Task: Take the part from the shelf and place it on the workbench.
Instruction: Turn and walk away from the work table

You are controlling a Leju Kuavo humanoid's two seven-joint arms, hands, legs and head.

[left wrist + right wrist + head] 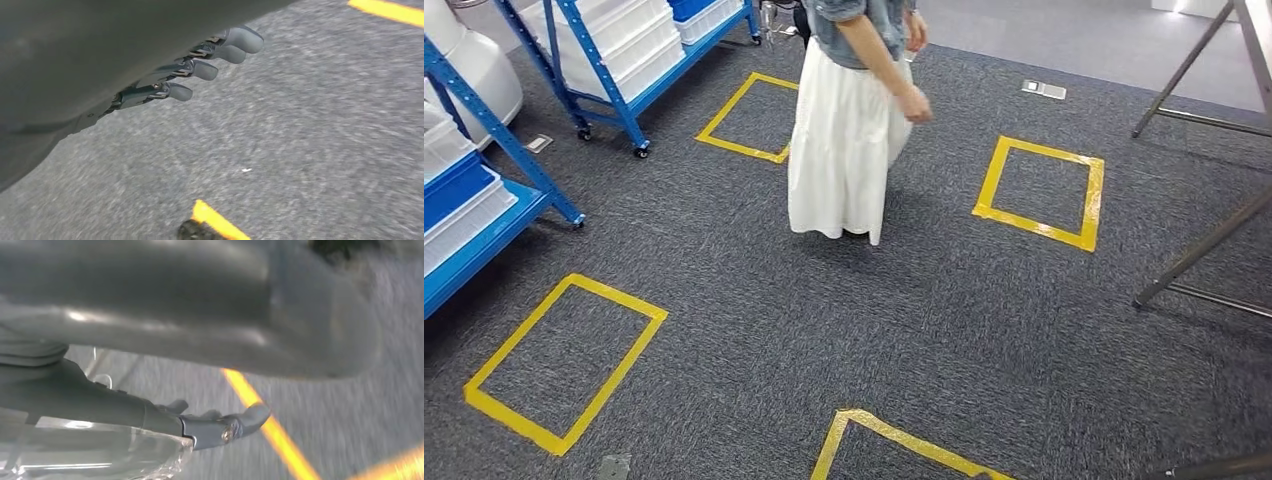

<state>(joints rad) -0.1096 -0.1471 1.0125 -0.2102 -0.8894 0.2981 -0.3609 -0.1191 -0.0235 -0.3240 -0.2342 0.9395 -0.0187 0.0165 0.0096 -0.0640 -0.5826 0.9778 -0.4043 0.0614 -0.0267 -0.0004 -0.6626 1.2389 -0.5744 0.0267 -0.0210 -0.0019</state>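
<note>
Rough grey carpet (pixel 824 330), glossy yellow tape (pixel 1039 190), blue painted metal shelf (pixel 594 60), clear glossy plastic part (pixel 95 450)

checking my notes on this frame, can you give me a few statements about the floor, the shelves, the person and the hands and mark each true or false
1. Yellow tape rectangles mark the grey carpet. True.
2. The person wears a black skirt. False: the skirt is white, under a denim jacket.
3. The blue shelves hold white bins. True.
4. The left hand grips a bin. False: its fingers hang apart over the carpet with nothing in them.
5. The right hand rests against a clear plastic thing. True, though the blurred right wrist view does not settle whether it is held.
</note>
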